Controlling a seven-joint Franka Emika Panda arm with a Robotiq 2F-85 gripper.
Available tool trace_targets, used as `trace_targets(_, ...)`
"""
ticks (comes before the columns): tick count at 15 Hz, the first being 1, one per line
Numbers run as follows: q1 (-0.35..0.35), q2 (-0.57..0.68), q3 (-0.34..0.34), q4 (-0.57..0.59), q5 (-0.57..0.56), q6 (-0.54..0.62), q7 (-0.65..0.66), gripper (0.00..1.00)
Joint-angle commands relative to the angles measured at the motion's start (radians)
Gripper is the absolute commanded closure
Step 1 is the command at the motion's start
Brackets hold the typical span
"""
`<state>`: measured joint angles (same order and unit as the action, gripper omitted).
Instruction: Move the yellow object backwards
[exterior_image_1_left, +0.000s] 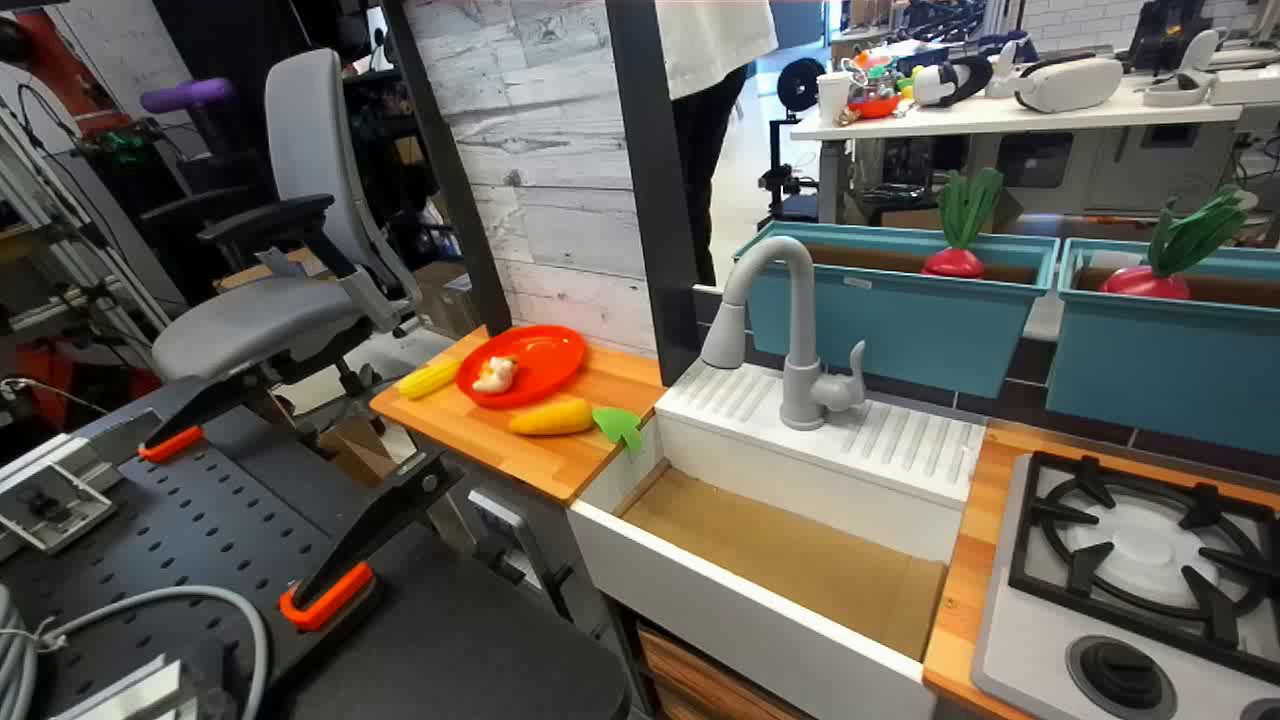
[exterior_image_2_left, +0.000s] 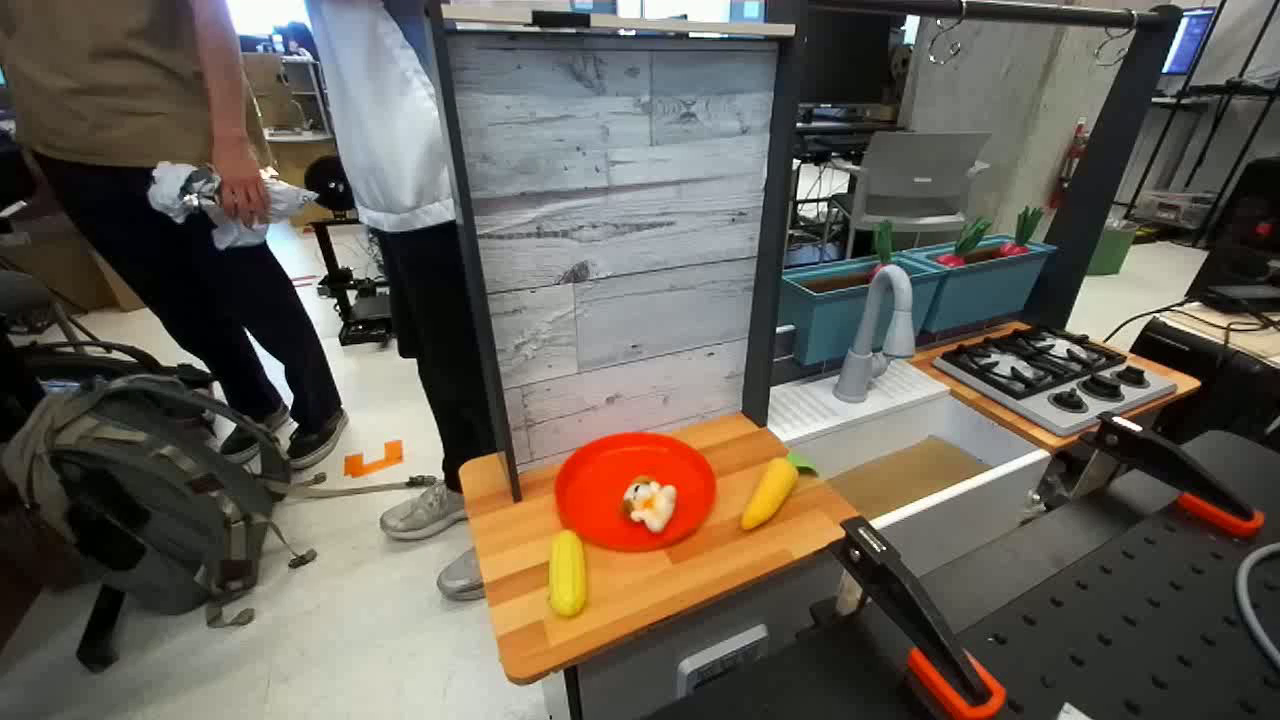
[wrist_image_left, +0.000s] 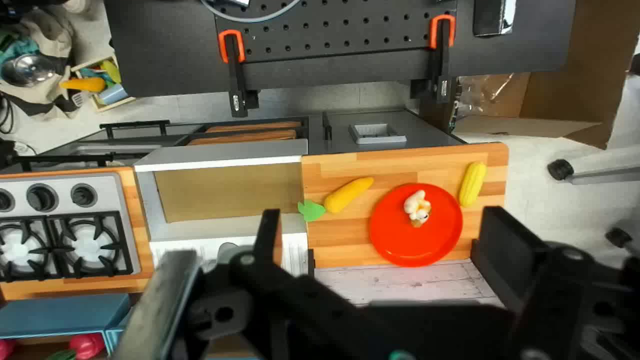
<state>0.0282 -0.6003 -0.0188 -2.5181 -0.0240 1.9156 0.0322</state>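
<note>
If nudged leftward, smooth plastic-looking elongated yellow-orange toy (wrist_image_left: 348, 194), mid wrist frame, may drop into white rectangular sink (wrist_image_left: 220, 156); black two-fingered tool (wrist_image_left: 381, 225): spread wide apart.

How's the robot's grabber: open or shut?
Open: in the wrist view, the gripper has its fingers wide apart, the red plate showing between.

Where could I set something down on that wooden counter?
On the wooden counter, bare wood runs along the front edge, bordered by toy corn, red plate and carrot-shaped yellow toy. Another patch lies between plate, sink and plank panel. It's crowded between corn and plate, and around the green leaf by that toy.
</note>
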Motion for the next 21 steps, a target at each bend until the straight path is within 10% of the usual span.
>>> trace_targets(1, -0.011, 0.0, 0.01, 0.002, 0.006, -0.002, -0.005, 0.0)
trace_targets(21, -0.022, 0.021, 0.017, -0.01, -0.018, 0.046, 0.012, 0.0)
